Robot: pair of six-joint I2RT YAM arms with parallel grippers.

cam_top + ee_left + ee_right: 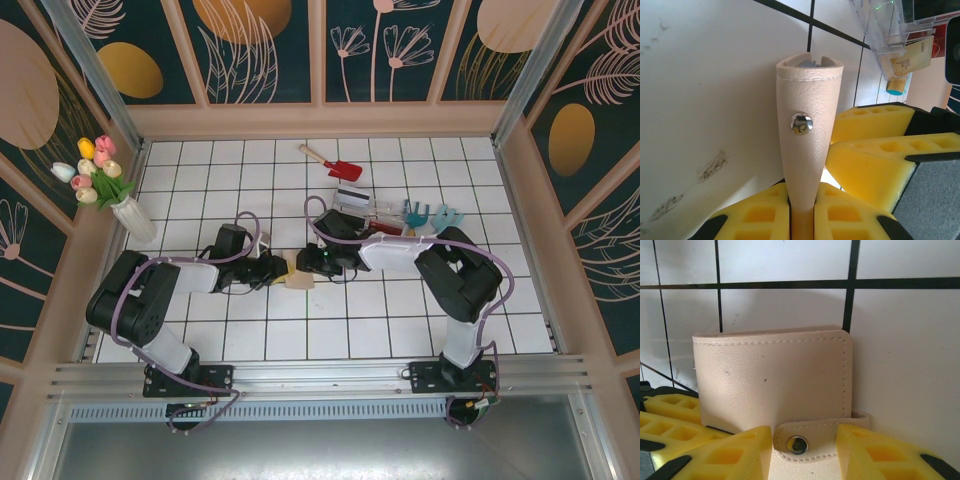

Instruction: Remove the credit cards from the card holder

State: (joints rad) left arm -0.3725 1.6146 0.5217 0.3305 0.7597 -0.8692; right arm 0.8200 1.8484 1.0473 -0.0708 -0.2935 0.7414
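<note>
Our left gripper (801, 200) pinches the closed tan card holder (807, 90); our right gripper (805, 439) stands parted, the snap strap (822, 431) between its jaws.

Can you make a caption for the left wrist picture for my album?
Left pincer pinches the closed tan card holder, its silver snap facing the camera.

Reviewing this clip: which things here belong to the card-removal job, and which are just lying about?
Job: card holder, clamped by the left end effector; right end effector, open around its snap strap.
Lying about: red toy shovel, clear tray, teal toy rakes, vase of tulips.
</note>
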